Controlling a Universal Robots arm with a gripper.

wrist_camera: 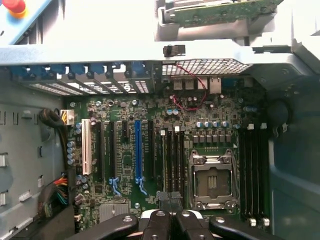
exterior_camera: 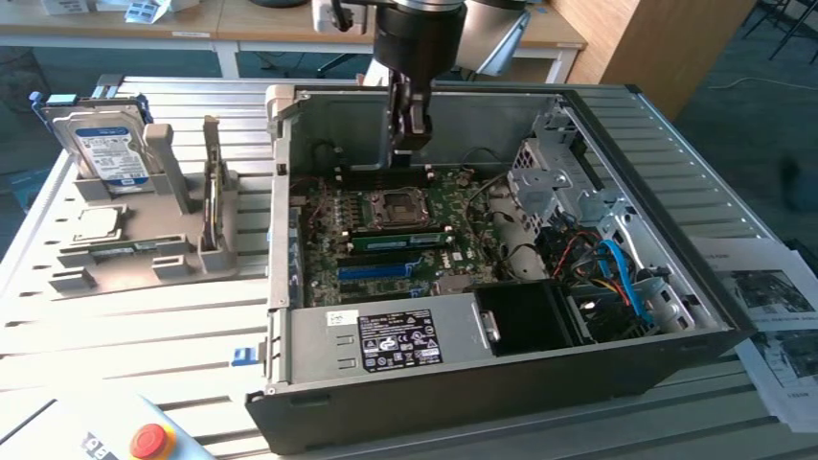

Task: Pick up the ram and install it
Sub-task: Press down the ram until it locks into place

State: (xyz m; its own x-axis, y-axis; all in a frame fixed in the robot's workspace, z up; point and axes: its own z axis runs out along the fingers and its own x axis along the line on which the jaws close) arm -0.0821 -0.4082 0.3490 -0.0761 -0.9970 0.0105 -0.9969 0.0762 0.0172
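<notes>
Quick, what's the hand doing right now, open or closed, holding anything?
Hand: closed, with nothing visibly held, poised inside the open computer case above the motherboard.

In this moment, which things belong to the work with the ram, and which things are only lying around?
Belong to the job:
- ram, a green board in the grey holder outside the case
- gripper, shut, above the motherboard
- memory slots beside the processor socket
- open computer case

Just lying about:
- hard drive
- processor chip
- printed papers
- red button
</notes>
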